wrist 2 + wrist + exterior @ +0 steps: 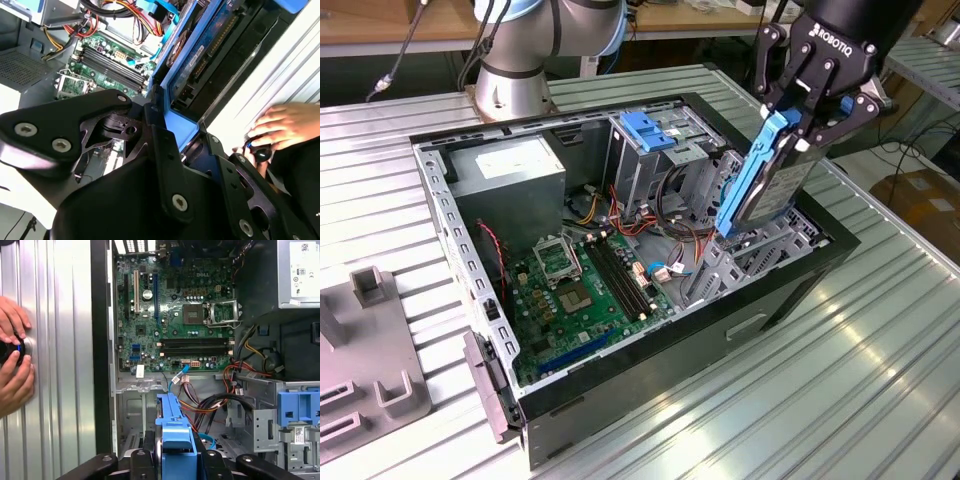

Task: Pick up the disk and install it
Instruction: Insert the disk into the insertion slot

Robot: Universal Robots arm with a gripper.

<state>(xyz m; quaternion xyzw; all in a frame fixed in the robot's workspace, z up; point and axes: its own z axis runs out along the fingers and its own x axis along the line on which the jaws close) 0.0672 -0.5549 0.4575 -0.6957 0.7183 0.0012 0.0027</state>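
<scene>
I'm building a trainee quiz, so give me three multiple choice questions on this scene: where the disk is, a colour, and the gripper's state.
1. Where is the disk? A) flat on the motherboard B) held on edge over the open case C) on the table
2. What colour is its carrier frame? A) red B) yellow C) blue
3. How is the gripper? A) shut on the disk B) open above it C) open, far off
Answers: 1 B, in the exterior view it hangs on edge above the drive bay; 2 C, blue edging; 3 A, it clamps the disk's upper end.
</scene>
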